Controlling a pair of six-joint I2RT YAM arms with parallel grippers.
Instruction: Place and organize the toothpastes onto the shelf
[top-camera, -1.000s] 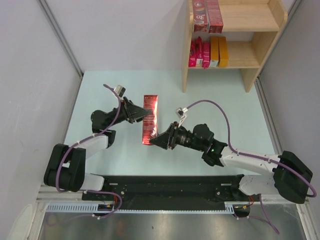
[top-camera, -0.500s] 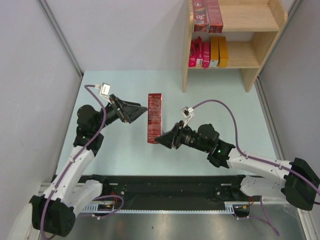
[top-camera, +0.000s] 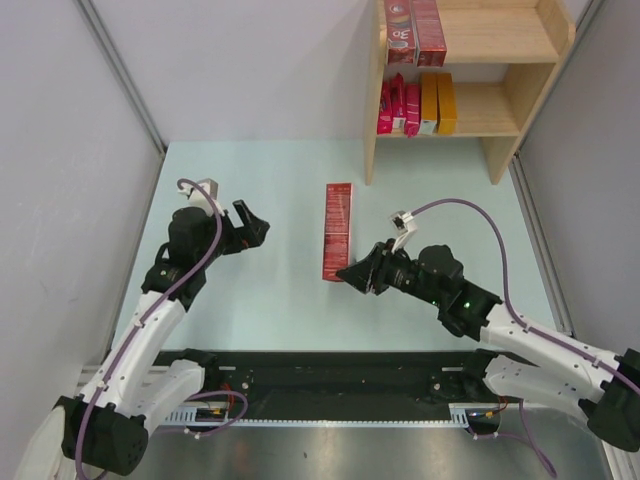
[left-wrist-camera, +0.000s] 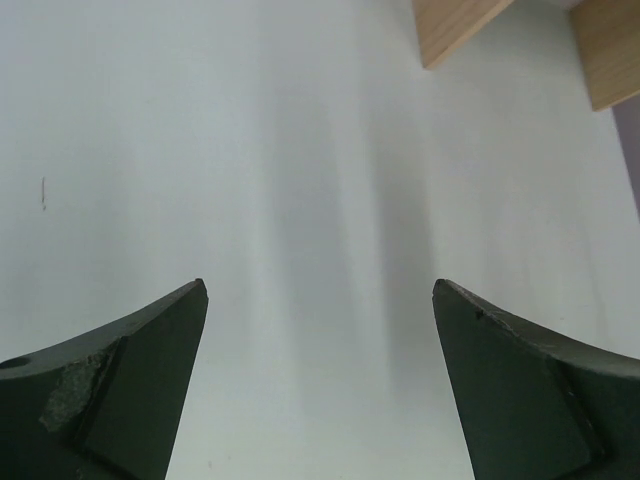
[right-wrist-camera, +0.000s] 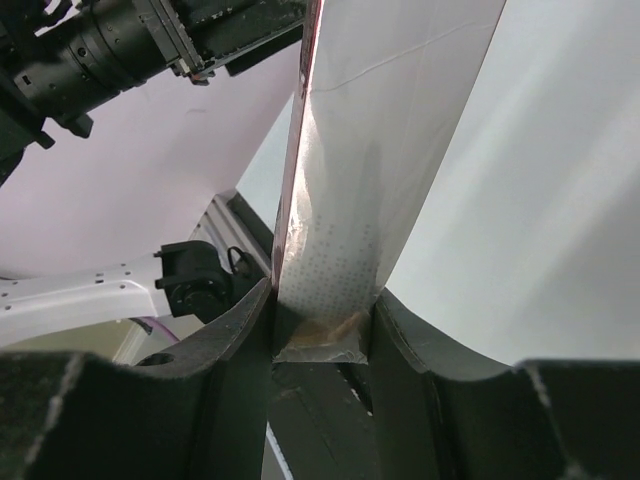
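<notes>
A dark red toothpaste carton (top-camera: 337, 230) hangs over the middle of the table, long axis pointing away from the arms. My right gripper (top-camera: 352, 273) is shut on its near end. In the right wrist view the silvery carton side (right-wrist-camera: 380, 150) sits clamped between both fingers (right-wrist-camera: 235, 340), the right gripper (right-wrist-camera: 320, 310) tight around it. My left gripper (top-camera: 258, 226) is open and holds nothing, well left of the carton. In its wrist view, the left gripper (left-wrist-camera: 320, 300) frames bare table. The wooden shelf (top-camera: 373, 120) at the back right holds red cartons (top-camera: 415, 32) on top, with pink (top-camera: 397, 105) and orange-yellow cartons (top-camera: 437, 103) below.
The shelf's legs (left-wrist-camera: 455, 25) show at the top of the left wrist view. The left arm (right-wrist-camera: 130, 50) appears in the right wrist view, upper left. Grey walls close in the table on the left and right, and a black rail (top-camera: 330, 375) runs along the near edge.
My left gripper let go of the carton, opened wide and pulled back to the left. My right gripper carried the carton to the right, towards the shelf.
</notes>
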